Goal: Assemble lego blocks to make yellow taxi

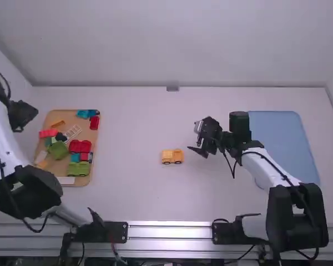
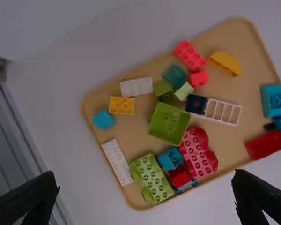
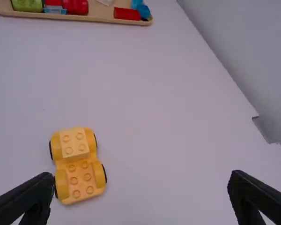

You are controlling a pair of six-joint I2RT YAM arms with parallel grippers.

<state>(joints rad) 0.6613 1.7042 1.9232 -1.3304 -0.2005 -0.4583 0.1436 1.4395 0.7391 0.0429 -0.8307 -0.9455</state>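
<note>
Sitting upright on white table, yellow wheeled car, studs up. Right gripper near it, not touching; fingers wide apart, nothing held. Left gripper near wooden-coloured tray, fingers also spread wide, empty. On tray: yellow brick, yellow curved block, dark square piece, probably navy.
</note>
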